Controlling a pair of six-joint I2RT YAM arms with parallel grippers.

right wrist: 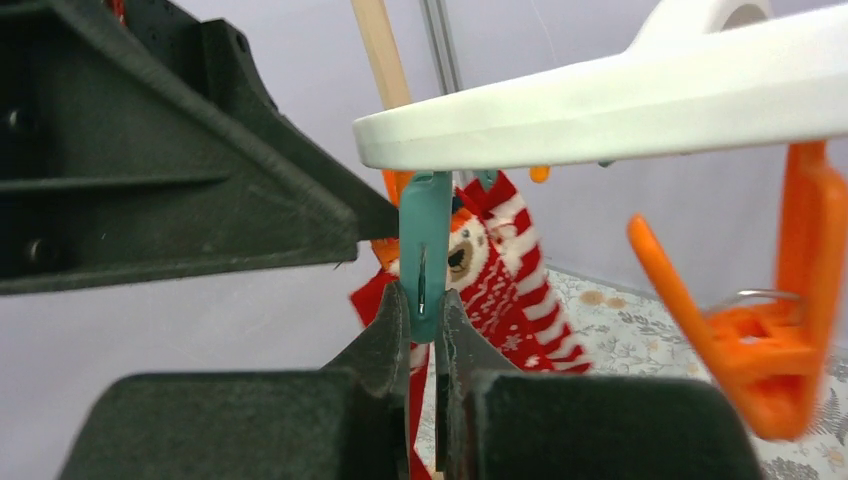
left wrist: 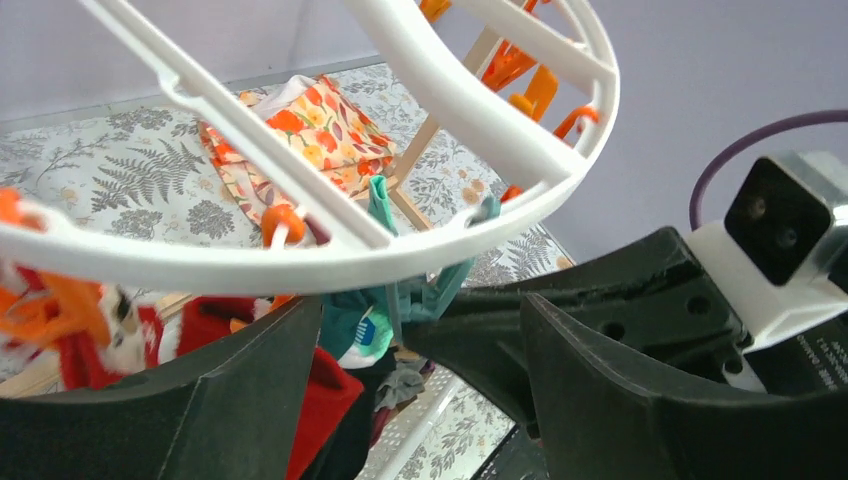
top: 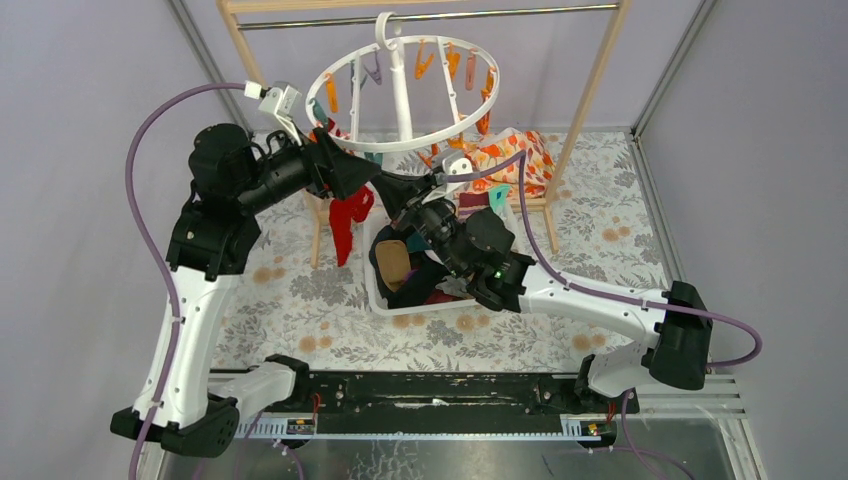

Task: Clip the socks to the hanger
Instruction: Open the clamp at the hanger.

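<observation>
Landmark: the hanger (top: 400,95), hooked on the bar at the back.

- Under its left near rim: left gripper (top: 355,175). In the left wrist view the jaws stand wide, the white rim crosses above them and nothing is held between them.
- Just below the same rim: a red sock (top: 348,222) hangs limp, apparently clipped already. A dark teal sock (left wrist: 395,300) lies in the basket below.
- Under the near rim, toward centre: right gripper (right wrist: 422,310), jaws narrow, pinching a teal clip (right wrist: 425,240) near its lower end. Cannot tell whether the clip mouth is open.
- Behind that clip: a red-and-white patterned sock (right wrist: 500,270), hanging.
- Further right along the rim: an orange clip (right wrist: 790,320), dangling free and empty.
- Below the hanger, on the table: a white basket (top: 372,290) holding the remaining socks (top: 400,262), tan and dark ones.

Handling, as a judgement: socks are light, soft and floppy, and will sag from any grip. Best taken at the cuff edge, with a short flap left to feed into the clip. Clips are stiff, springy and swing freely, so each needs steadying while a sock goes in. The ring may tilt under load.
</observation>
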